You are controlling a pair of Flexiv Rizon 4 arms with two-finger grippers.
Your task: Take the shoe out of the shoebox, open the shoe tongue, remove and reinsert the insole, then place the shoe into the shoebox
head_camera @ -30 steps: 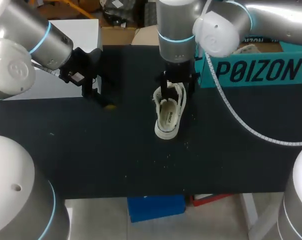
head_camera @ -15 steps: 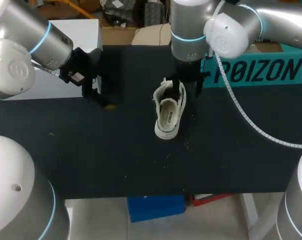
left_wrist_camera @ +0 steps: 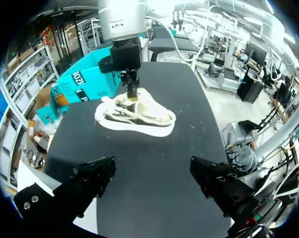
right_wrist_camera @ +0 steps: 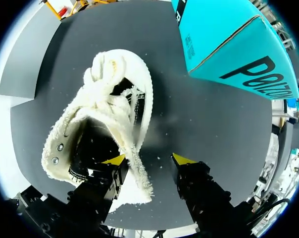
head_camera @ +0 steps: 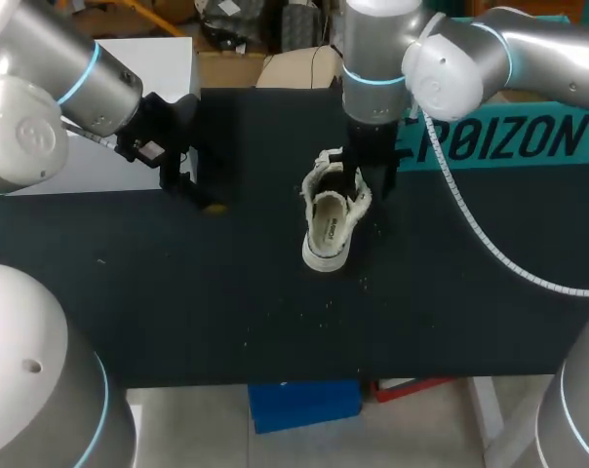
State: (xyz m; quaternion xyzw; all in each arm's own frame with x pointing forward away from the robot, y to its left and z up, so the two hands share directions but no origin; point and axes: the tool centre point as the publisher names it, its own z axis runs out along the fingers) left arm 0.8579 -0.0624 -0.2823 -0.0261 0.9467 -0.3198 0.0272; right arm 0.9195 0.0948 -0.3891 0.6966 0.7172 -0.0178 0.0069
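A cream low-top shoe (head_camera: 328, 222) stands upright mid-table, laces loose and tongue bunched up (right_wrist_camera: 110, 84). My right gripper (head_camera: 370, 187) hangs over the side of it that faces the box. In the right wrist view the right gripper (right_wrist_camera: 147, 159) straddles the shoe's fuzzy side wall (right_wrist_camera: 134, 168): one yellow-tipped finger (right_wrist_camera: 115, 160) is inside the shoe, the other stands outside with a gap showing. The teal shoebox (head_camera: 514, 136) sits at the back right. My left gripper (head_camera: 192, 190) hovers wide open to the shoe's left, holding nothing; from it the shoe (left_wrist_camera: 137, 116) lies well ahead.
A white flat box part (head_camera: 168, 68) rests at the table's back left, behind my left arm. A cable (head_camera: 490, 249) from my right arm hangs over the table's right half. Small crumbs dot the black tabletop (head_camera: 304, 312) in front of the shoe.
My right arm has shifted right from over the shoe's tongue and come down astride its side wall, its fingers narrowing. The left arm has kept still.
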